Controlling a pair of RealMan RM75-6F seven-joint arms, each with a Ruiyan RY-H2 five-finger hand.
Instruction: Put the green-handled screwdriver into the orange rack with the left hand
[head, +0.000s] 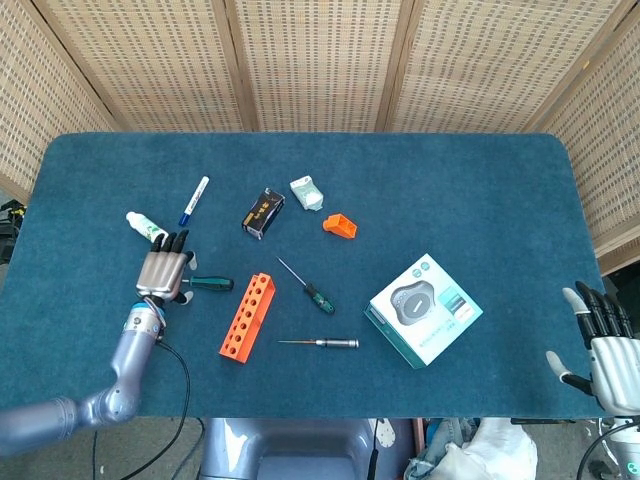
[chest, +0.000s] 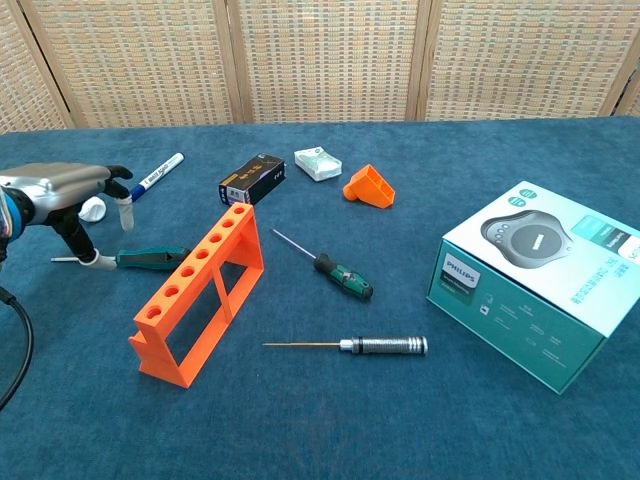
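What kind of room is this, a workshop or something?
Probably a robot test setup, not a real workshop: a blue cloth-covered table with woven screens around it, and assorted tools like an orange rack laid out.

Lying around one orange plastic rack (head: 247, 317): three screwdrivers, one blue-capped marker (head: 194, 200), two small boxes, one large box, one white tube (head: 143, 227), one orange wedge (head: 339, 225)

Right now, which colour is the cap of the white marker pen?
Blue; the white marker pen's cap shows best in the head view.
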